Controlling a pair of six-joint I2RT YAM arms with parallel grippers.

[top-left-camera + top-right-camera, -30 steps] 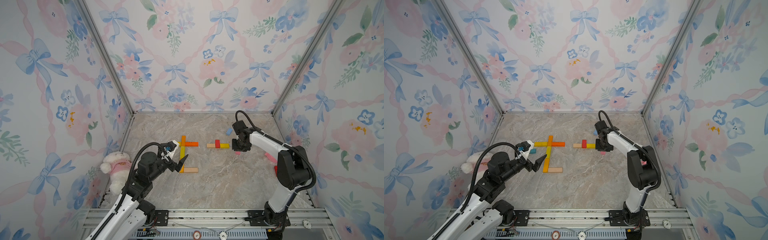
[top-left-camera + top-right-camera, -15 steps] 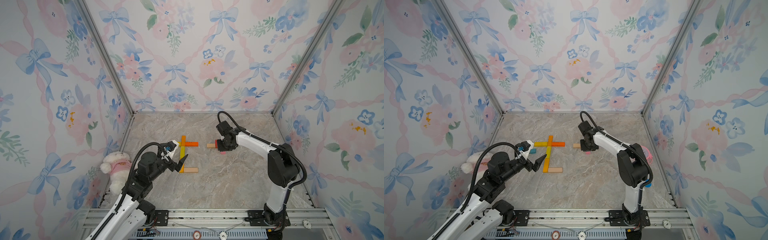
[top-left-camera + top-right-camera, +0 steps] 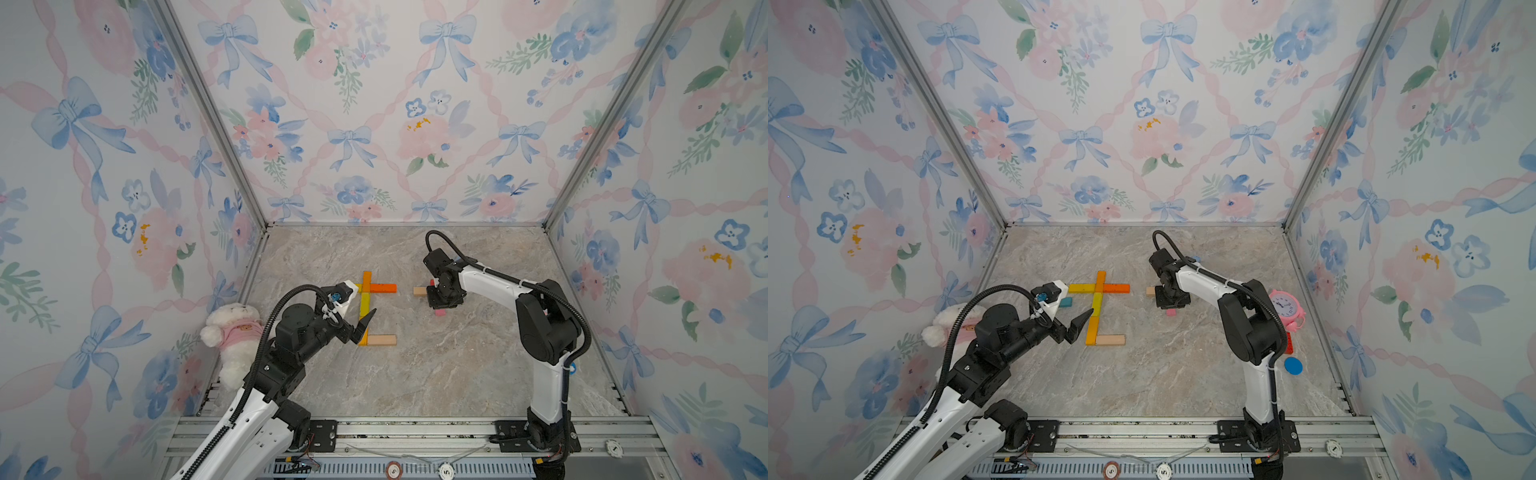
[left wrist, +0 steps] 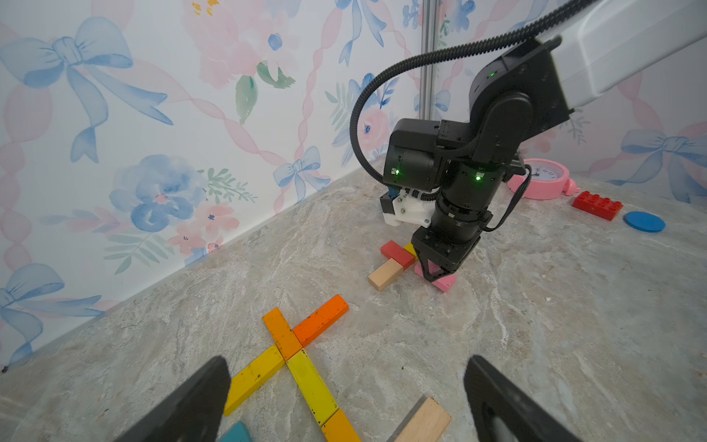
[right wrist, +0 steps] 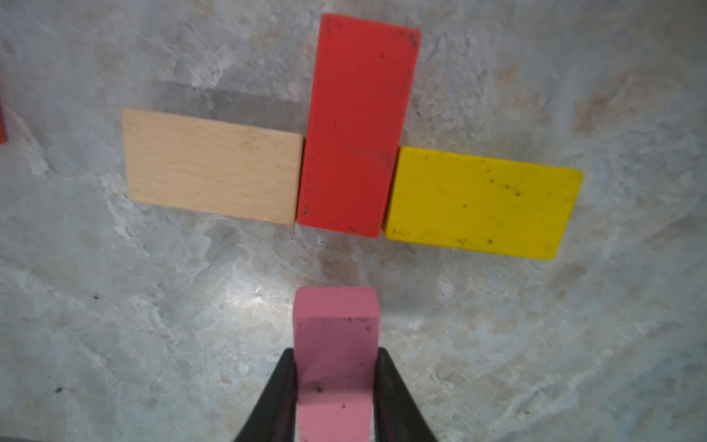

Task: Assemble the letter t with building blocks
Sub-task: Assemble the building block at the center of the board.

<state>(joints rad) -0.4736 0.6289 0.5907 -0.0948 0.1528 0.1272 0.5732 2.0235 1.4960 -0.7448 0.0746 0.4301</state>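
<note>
Place: robot lab booth
Walls: floral panels, metal frame
Rig: left arm, right arm on rail

The widest free floor runs from the centre to 6 o'clock, bare between the two arms down to the front rail. Toward 12 o'clock it is also bare up to the back wall.

At 9 o'clock the cross of blocks bars low passes, with the wide-open left gripper over its near end. Only a narrow strip of floor separates the cross from the row of three blocks, where the right gripper clamps a pink block.

An alarm clock, a red studded brick and a blue disc crowd 3 to 4 o'clock. A plush toy sits at 8 o'clock.
</note>
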